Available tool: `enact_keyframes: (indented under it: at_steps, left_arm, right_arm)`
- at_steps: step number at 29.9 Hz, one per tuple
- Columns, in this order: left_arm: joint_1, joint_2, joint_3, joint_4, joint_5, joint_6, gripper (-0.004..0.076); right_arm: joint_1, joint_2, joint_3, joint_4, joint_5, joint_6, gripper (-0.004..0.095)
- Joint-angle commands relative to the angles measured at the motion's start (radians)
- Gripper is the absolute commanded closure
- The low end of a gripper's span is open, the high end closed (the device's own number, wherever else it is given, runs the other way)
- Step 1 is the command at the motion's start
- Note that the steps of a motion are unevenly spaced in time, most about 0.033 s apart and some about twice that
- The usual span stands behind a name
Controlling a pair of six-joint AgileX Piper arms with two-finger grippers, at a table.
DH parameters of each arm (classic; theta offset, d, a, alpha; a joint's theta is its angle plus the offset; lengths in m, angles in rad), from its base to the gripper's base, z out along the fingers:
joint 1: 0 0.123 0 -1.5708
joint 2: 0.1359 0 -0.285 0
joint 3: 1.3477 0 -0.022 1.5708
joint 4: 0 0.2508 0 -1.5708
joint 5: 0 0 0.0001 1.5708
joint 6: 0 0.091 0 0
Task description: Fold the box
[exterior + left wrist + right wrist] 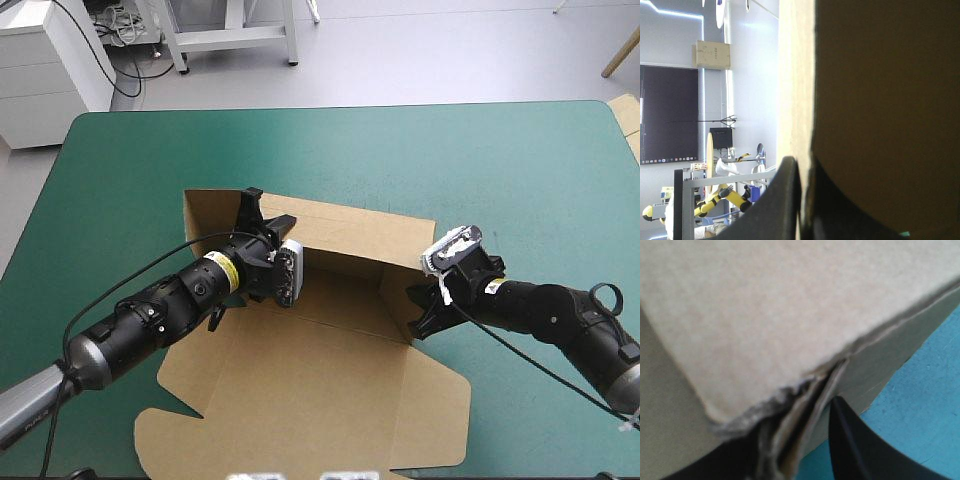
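Observation:
The brown box [310, 400] lies mid-table, partly raised. Its back wall [350, 228] and side walls stand up, while the lid with its flaps lies flat toward the near edge. My left gripper [266, 216] sits at the top of the back wall near the far left corner. In the left wrist view the gripper [802, 200] is shut on the board's edge, one finger on each face. My right gripper [418, 312] is at the right side wall. There the gripper [805, 450] is closing on the layered board at the wall's corner.
The teal-green cover [400, 150] shows in a wide strip beyond the box and at both sides. A pale board edge [628, 118] shows at the table's far right corner. The lid's flaps reach close to the near edge.

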Motion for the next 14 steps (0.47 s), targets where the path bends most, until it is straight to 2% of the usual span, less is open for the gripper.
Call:
enact_keyframes:
  at_steps: [1, 9, 14]
  left_arm:
    - [-0.029, -0.010, -0.018, -0.024, -0.071, -0.017, 0.0731]
    - [-0.029, -0.010, -0.018, -0.024, -0.149, -0.009, 0.0731]
    - [-0.030, -0.010, -0.025, -0.052, -0.129, -0.057, 0.0731]
  right_arm:
    - [0.031, -0.010, -0.030, 0.072, 0.002, -0.033, 0.0795]
    - [0.031, -0.010, -0.030, 0.079, 0.035, -0.033, 0.0923]
    - [0.031, -0.008, -0.050, 0.004, 0.032, 0.009, 0.0928]
